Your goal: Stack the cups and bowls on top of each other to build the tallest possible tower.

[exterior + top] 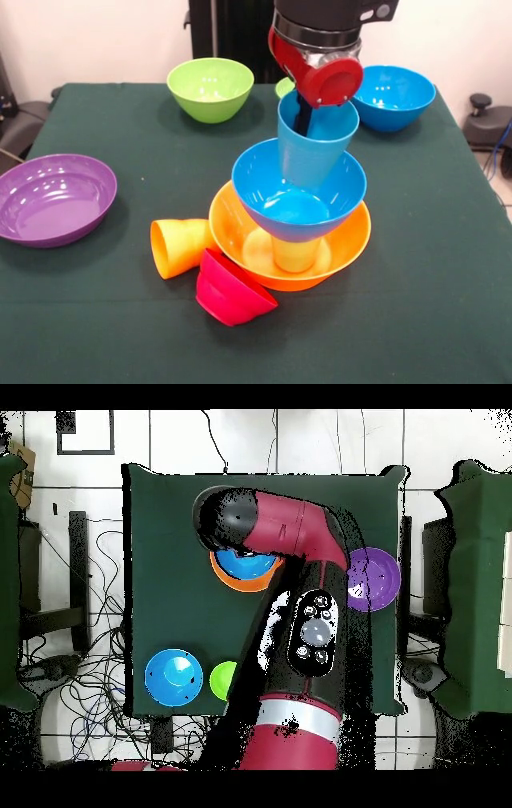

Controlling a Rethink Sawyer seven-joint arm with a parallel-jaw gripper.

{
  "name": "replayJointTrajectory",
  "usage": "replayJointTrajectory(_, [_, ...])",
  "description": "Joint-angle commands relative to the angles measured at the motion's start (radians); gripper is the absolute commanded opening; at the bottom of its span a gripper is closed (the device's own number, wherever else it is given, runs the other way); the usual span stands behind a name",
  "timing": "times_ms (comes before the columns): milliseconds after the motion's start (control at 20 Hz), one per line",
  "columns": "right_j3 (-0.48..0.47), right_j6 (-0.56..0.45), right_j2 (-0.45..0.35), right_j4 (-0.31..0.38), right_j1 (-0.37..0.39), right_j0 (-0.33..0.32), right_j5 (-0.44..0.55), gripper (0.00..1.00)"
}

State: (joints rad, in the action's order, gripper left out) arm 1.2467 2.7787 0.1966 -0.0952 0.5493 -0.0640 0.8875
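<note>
The tower stands mid-table: a wide orange bowl (348,236) (240,583) holds a yellow cup (294,254), and a blue bowl (264,188) (246,565) rests on that cup. A blue cup (316,148) hangs tilted with its base inside the blue bowl. My gripper (304,120) is shut on the blue cup's far rim, with one dark finger (303,112) inside it. An orange cup (180,246) lies on its side left of the orange bowl. A small red bowl (232,290) leans tilted against the orange bowl's front. In the overhead view the arm hides the gripper.
A purple bowl (52,198) (375,579) sits at the left edge. A lime green bowl (210,88) (222,679) and a second blue bowl (394,96) (173,677) stand at the back. A small green piece (284,86) peeks from behind the gripper.
</note>
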Motion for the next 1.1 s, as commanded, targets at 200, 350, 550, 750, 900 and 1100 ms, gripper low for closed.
replayJointTrajectory(200, [0.221,-0.014,-0.103,0.003,0.033,-0.025,-0.203,0.00])
replayJointTrajectory(350, [0.224,-0.013,-0.104,0.014,0.012,-0.035,-0.249,0.00])
replayJointTrajectory(550, [0.203,-0.009,-0.105,0.016,-0.014,-0.041,-0.279,0.00])
replayJointTrajectory(750, [0.164,-0.012,-0.099,0.018,-0.021,-0.039,-0.257,0.00])
replayJointTrajectory(900, [0.152,-0.001,-0.096,0.017,-0.031,-0.028,-0.253,0.00])
replayJointTrajectory(1100, [0.135,0.019,-0.093,0.014,-0.056,-0.016,-0.264,0.00])
